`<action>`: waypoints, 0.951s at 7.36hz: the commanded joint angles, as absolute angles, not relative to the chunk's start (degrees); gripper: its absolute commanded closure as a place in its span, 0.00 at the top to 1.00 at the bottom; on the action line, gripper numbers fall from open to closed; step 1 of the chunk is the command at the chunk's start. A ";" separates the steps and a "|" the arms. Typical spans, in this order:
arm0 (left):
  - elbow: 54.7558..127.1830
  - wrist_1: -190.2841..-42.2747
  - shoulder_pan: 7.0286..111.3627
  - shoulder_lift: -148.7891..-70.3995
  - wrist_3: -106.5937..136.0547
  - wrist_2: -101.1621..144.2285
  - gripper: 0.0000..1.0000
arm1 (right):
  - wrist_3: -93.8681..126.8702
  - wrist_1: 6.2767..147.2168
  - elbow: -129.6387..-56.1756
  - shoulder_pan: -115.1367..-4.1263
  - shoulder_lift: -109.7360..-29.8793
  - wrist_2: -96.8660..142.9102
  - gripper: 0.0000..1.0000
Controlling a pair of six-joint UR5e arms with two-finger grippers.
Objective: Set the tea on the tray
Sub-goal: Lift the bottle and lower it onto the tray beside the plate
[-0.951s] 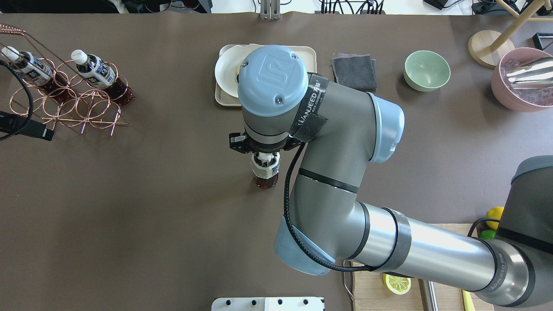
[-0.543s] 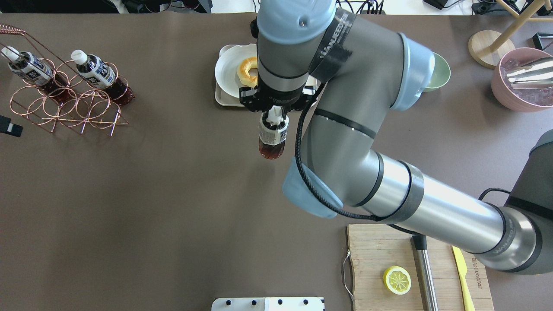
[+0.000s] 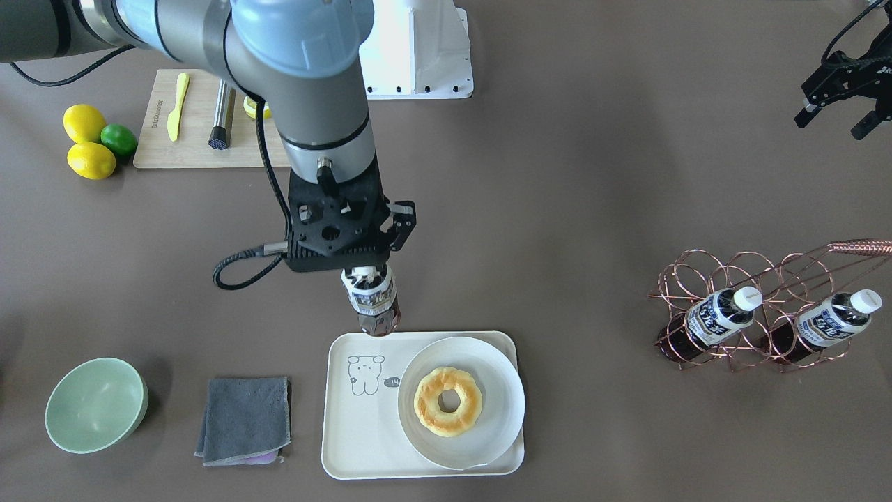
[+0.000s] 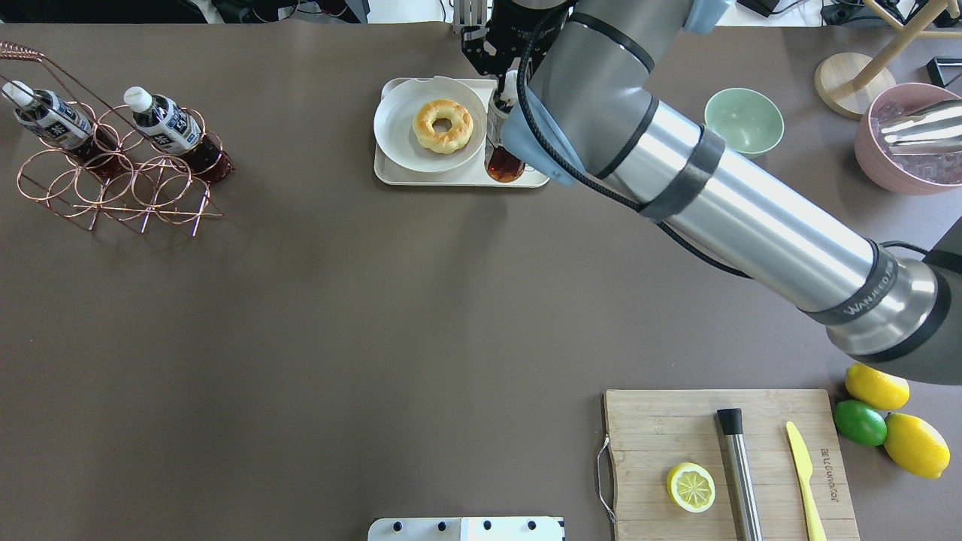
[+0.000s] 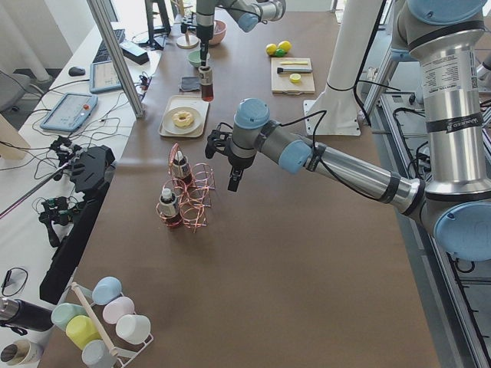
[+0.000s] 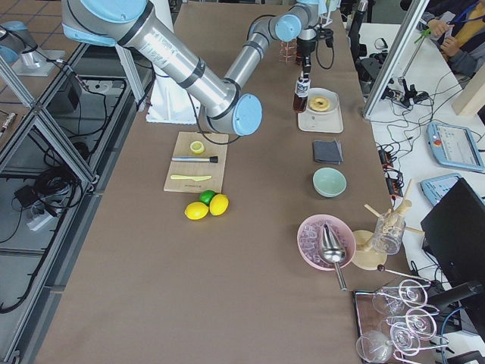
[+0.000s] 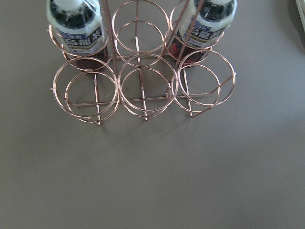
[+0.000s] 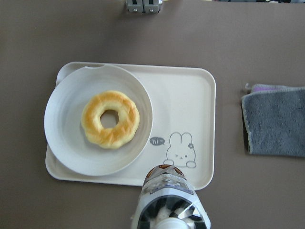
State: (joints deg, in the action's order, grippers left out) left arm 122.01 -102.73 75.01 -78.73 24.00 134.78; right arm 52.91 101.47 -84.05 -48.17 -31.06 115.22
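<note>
My right gripper (image 3: 368,280) is shut on the white cap of a tea bottle (image 3: 376,310) and holds it upright. The bottle hangs over the cream tray's (image 3: 355,432) edge nearest the robot, by the rabbit drawing (image 3: 364,373). In the right wrist view the bottle (image 8: 167,202) covers the tray's (image 8: 190,105) near rim. I cannot tell whether it touches the tray. A round plate (image 3: 498,390) with a doughnut (image 3: 447,401) fills the tray's other half. My left gripper (image 3: 836,120) is open and empty, off beside the copper rack (image 3: 766,268).
The rack holds two more tea bottles (image 3: 721,314) (image 3: 836,317). A grey cloth (image 3: 244,417) and a green bowl (image 3: 94,404) lie beside the tray. A wooden cutting board (image 4: 721,451) with a lemon half, a knife and a metal tool lies near the robot, with lemons and a lime (image 4: 879,421) beside it.
My right arm has carried the bottle away from the robot, from the table's middle to the tray's edge. The left gripper has drawn back out of the overhead view.
</note>
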 commanded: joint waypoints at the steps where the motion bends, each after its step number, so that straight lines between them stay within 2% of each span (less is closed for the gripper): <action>1: 122.25 -102.66 75.85 -78.49 23.73 134.82 0.95 | 47.59 90.72 -66.48 -53.51 -26.46 117.68 0.00; 5: 122.52 -102.74 77.69 -78.14 23.73 136.67 0.95 | 47.19 85.29 -60.84 -53.53 -26.46 118.21 0.00; 7: 122.43 -102.74 77.70 -77.78 23.73 136.67 0.95 | 47.55 85.08 -60.82 -53.18 -26.19 118.47 0.00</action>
